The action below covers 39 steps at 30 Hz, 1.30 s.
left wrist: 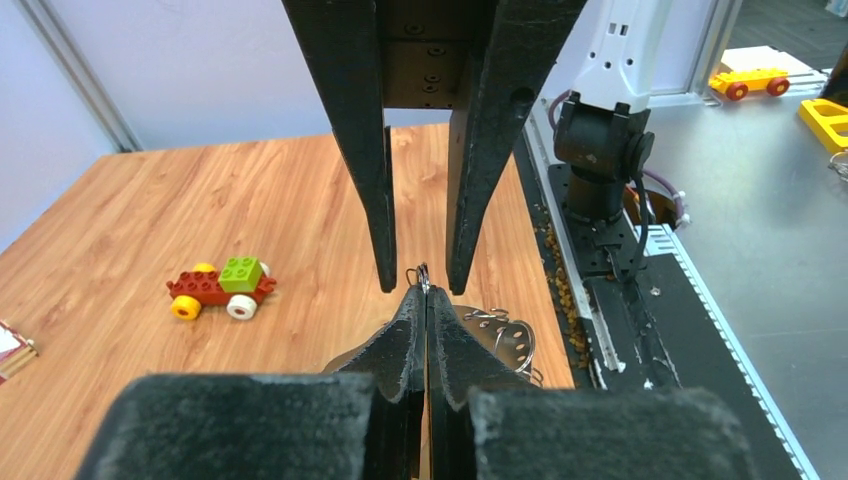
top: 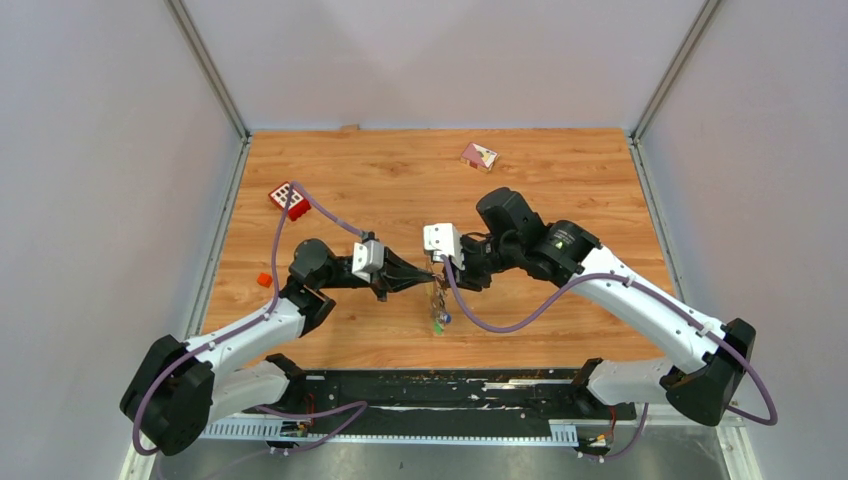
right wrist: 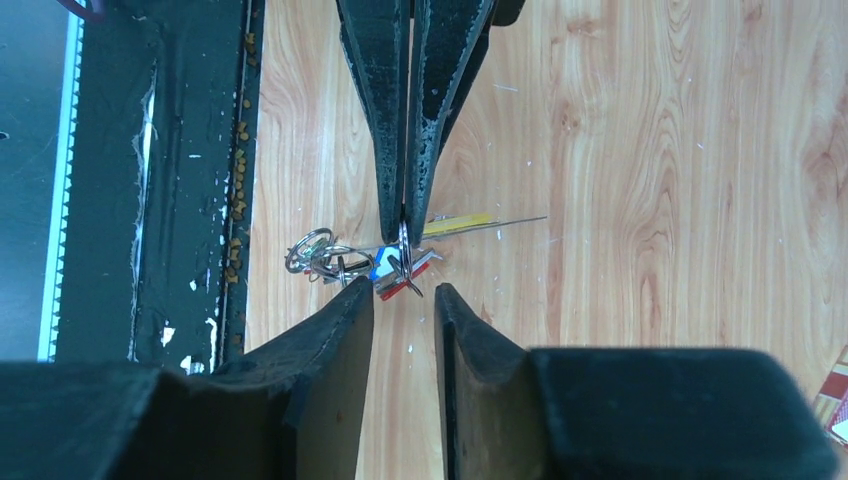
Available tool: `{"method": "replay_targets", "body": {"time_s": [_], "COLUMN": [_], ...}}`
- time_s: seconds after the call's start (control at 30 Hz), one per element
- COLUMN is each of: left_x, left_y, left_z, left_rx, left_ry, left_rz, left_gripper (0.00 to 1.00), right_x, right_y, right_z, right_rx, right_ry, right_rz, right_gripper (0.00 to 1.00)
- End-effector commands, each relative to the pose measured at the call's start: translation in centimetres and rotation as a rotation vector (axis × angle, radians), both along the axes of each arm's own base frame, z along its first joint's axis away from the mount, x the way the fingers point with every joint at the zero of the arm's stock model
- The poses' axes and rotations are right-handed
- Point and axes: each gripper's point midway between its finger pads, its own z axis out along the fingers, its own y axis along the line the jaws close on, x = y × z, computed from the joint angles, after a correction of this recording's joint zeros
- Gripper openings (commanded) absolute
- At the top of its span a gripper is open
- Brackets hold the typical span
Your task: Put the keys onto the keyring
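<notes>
Pinching the keyring (left wrist: 420,272) by its thin wire, the left gripper (left wrist: 426,300) has its jaws fully closed, so only a small arc of the loop pokes out beyond the tips. That hold seems meant to carry the ring above the table (top: 560,180) and present it edge-on, with the keys (right wrist: 400,272) dangling below it in a bunch. Blue, red and a yellow piece show in the right wrist view, with a few silver rings (right wrist: 312,250) to the left of them. In the overhead view the bunch hangs between the two arms, around the middle of the table from left to right and toward its near edge.

The right gripper (right wrist: 405,295) faces the left one tip to tip. Its jaws are narrowly parted and hold nothing, with one finger on each side of the exposed wire. By that placing it looks lined up to take the ring or a key from the opposite side, so that one arm can steady the loop while the other works a key along it. Whether every key is threaded already cannot be told, as the cluster is too tangled.
</notes>
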Motion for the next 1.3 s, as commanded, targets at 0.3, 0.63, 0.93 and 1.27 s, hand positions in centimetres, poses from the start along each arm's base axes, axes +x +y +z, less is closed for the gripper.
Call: {"method": "replay_targets", "body": {"time_s": [0.3,0.63,0.93,1.27], "left_x": [-1.3,-1.5,-1.5,-1.4], "left_y": [0.5,0.5,0.4,0.4], "left_z": [3.2,3.0,2.7,2.5], "left_rx": [-0.103,-0.1,-0.091,-0.086], "left_ry": [-0.099,-0.101,-0.094,-0.081], "left_rz": [-0.036,-0.042,-0.049,-0.05], "left_gripper": [0.0,0.0,0.0,0.0], "right_x": [-0.4,-0.4,-0.4,-1.0], "right_y": [1.4,1.6,1.0,1.6], "right_z": [-0.1,0.0,2.7,3.5], "right_rx": [0.061,0.066,0.112,0.138], "right_ry": [0.012,0.017,-0.053,-0.032], "right_rz": [0.059,0.062,0.053,0.093], "right_gripper": [0.07,0.17,0.31,0.27]}}
